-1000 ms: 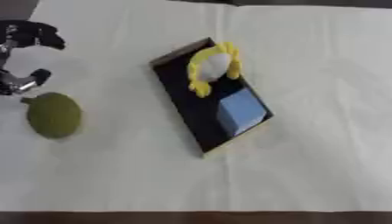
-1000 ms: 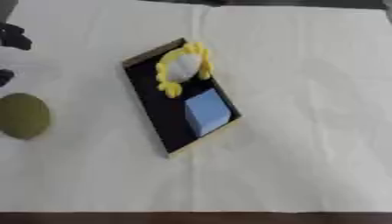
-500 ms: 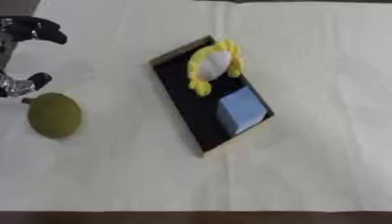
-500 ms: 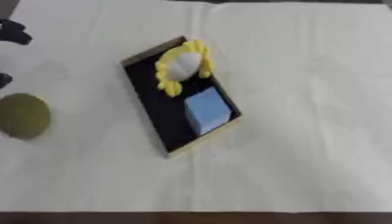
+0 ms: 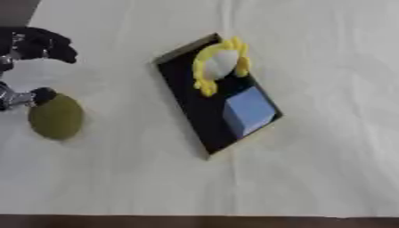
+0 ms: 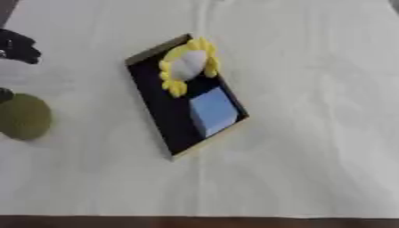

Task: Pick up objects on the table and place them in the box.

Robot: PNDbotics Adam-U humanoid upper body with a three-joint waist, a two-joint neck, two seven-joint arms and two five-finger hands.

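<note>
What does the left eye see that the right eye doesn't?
Only the left eye view shows more of the robot's left hand, including a silver part beside the olive-green ball. Only the right eye view shows more bare cloth on the right. Both show the black box holding a blue block and a yellow-and-white toy.

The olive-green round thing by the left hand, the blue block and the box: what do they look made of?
Olive-green round thing: matte and even in colour with no glare, perhaps soft plastic or foam; unclear. Blue block: smooth flat faces with crisp edges, likely foam or painted wood. Box: thin tan walls around a black floor, looks like cardboard. The left hand is beside the round thing.
</note>
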